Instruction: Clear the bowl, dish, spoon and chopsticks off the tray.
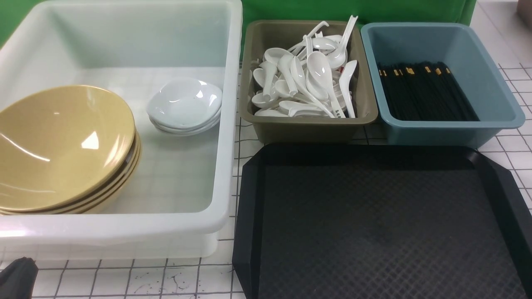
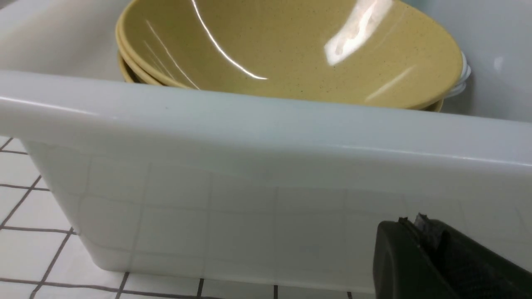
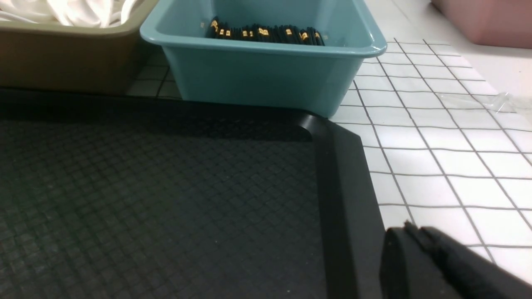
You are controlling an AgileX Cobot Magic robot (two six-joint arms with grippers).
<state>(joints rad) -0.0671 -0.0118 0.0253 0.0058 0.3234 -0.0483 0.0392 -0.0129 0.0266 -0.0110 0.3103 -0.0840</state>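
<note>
The black tray [image 1: 374,224] has nothing on it; it also shows in the right wrist view [image 3: 145,199]. The tan bowl [image 1: 62,145] tops a stack of like bowls in the white tub [image 1: 224,137] and shows in the left wrist view [image 2: 291,50]. The white dish [image 1: 185,101] tops a small stack beside it. A spoon with dark characters on its handle [image 1: 338,109] lies among plain spoons in the brown bin. Black chopsticks [image 1: 428,91] lie in the blue bin. My left gripper [image 2: 411,224] is shut and empty, low before the tub's front wall. My right gripper [image 3: 409,228] is shut and empty at the tray's right rim.
The brown bin [image 1: 307,126] and the blue bin [image 1: 440,128] stand behind the tray, the tub to its left. The table is white with a dark grid. A pink container [image 3: 486,20] stands far to the right. A green backdrop rises behind.
</note>
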